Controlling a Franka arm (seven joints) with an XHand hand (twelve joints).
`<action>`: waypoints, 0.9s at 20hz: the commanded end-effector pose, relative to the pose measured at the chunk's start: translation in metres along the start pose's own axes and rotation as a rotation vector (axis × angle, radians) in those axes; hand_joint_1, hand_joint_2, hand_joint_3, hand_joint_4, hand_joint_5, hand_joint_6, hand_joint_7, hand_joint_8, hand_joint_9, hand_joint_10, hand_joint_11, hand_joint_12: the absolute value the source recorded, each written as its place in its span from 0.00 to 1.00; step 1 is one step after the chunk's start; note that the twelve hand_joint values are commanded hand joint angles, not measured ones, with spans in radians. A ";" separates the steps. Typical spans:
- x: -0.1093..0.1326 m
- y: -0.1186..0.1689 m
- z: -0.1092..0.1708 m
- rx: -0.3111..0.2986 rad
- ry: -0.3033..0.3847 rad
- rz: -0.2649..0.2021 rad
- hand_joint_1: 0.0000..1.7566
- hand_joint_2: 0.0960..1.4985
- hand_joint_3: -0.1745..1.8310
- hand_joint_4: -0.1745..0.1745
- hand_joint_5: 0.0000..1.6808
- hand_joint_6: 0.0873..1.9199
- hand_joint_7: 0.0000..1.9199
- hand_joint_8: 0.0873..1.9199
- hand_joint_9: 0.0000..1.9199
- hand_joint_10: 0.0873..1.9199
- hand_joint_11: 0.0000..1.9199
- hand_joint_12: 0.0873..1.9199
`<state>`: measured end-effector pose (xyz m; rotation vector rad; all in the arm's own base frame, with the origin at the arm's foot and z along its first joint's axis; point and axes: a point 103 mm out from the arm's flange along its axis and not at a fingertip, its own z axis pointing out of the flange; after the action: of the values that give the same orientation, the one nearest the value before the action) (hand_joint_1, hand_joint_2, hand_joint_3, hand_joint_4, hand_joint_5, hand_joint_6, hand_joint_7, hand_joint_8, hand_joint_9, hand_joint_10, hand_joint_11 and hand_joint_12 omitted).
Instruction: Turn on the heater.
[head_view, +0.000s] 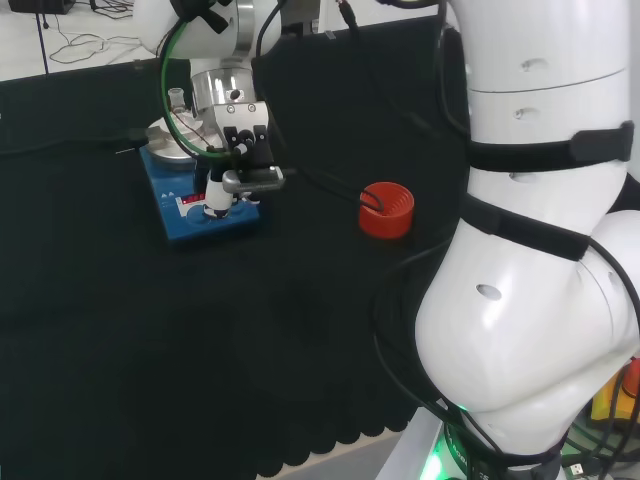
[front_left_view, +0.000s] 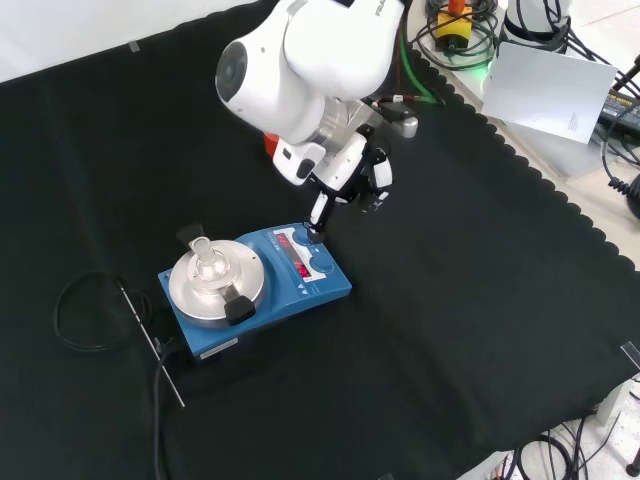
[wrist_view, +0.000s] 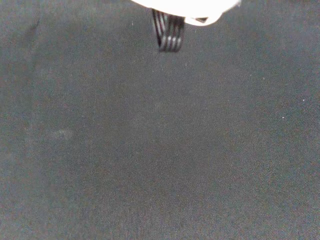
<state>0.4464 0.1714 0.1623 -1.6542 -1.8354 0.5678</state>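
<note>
The heater (front_left_view: 322, 285) is a flat blue box with a round metal plate (front_left_view: 190, 293) and a lit red display on its front panel. A small clear glass flask (front_left_view: 204, 264) stands on the plate. My hand (front_left_view: 352, 168) hangs above the panel end, and one straight finger (front_left_view: 318, 212) reaches down so its tip hovers just above the panel beside the display. In the head view the hand (head_view: 240, 148) stands over the heater (head_view: 180, 222), its fingertip (head_view: 217, 198) just above the panel. The wrist view looks at black cloth past a black ribbed part of the hand (wrist_view: 169, 34).
A red ribbed ring stand (head_view: 386, 210) sits on the cloth to the right of the heater in the head view. In the front view a black cable loop (front_left_view: 80, 312) and a thin rod (front_left_view: 150, 340) lie left of the heater. A white board (front_left_view: 545, 88) leans at the bench's far right.
</note>
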 end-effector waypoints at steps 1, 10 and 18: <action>-0.002 0.007 0.004 0.055 -0.007 -0.007 0.81 0.42 0.61 0.35 0.15 0.06 0.85 0.71 0.91 0.70 0.71 0.67; -0.003 0.013 0.004 0.104 -0.021 -0.007 0.81 0.42 0.61 0.36 0.17 0.02 0.85 0.71 0.91 0.71 0.71 0.67; -0.002 0.013 0.004 0.119 -0.026 -0.004 0.81 0.42 0.61 0.36 0.18 0.02 0.85 0.71 0.91 0.71 0.71 0.67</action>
<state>0.4543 0.1713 0.1507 -1.5739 -1.7890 0.6805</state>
